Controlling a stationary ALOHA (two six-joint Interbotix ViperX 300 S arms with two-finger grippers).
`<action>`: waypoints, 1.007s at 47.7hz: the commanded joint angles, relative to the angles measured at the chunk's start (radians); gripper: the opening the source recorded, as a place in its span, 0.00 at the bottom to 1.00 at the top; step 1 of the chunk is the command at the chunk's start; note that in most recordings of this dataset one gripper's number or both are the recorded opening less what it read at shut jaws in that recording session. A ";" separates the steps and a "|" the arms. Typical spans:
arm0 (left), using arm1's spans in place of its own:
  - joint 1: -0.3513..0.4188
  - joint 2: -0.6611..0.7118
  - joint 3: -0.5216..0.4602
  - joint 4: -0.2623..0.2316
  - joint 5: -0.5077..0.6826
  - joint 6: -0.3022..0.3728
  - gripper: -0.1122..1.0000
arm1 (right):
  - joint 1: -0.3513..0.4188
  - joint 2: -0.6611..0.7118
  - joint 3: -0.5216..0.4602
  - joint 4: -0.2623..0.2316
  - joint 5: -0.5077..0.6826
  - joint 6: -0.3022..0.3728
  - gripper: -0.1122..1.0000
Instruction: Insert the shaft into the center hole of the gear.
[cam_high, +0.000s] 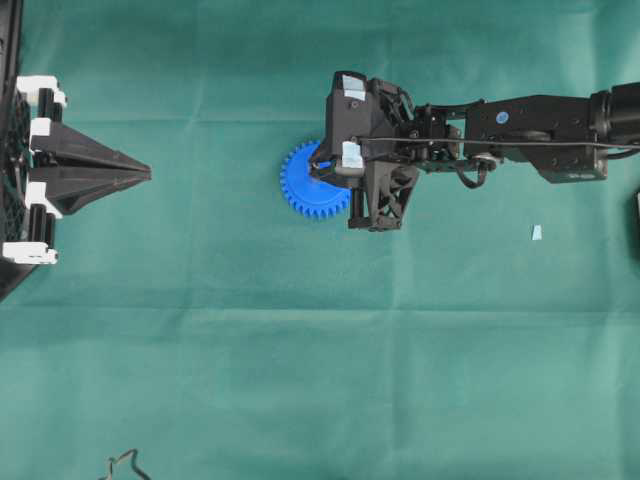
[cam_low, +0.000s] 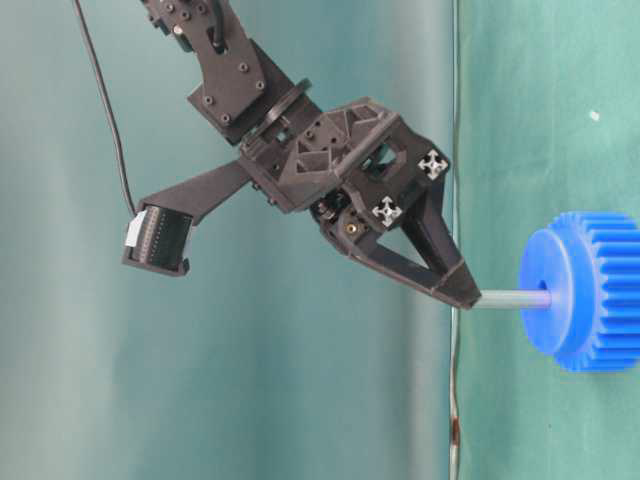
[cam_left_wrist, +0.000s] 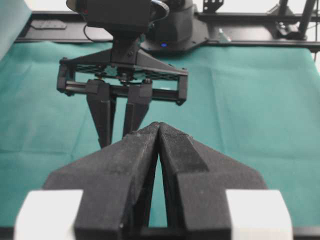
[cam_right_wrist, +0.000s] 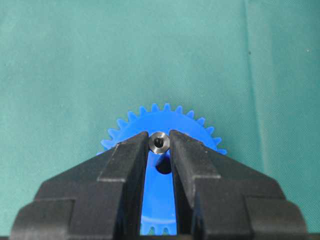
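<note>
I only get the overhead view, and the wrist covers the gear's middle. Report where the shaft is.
Observer: At table level, the right gripper holds the shaft by one end. The other end meets the middle of the gear hub.
Operator: Say whether it is inserted.
Observer: The tip sits at the hub face; I cannot tell how deep.
Operator: Check the grip.
Observer: In the right wrist view, both fingertips pinch the shaft's end.

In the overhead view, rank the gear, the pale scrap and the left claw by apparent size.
1. Left claw, largest as seen.
2. Gear, partly hidden under the right arm.
3. Pale scrap, by far the smallest.
</note>
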 joint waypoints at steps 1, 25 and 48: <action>0.003 0.005 -0.025 0.002 -0.005 -0.002 0.12 | -0.005 -0.049 -0.006 -0.002 -0.008 -0.002 0.25; 0.003 0.005 -0.025 0.002 -0.005 0.000 0.12 | -0.005 -0.025 -0.005 0.002 -0.008 0.000 0.25; 0.003 0.005 -0.025 0.002 0.000 -0.002 0.12 | -0.009 0.025 -0.005 0.003 -0.031 0.002 0.25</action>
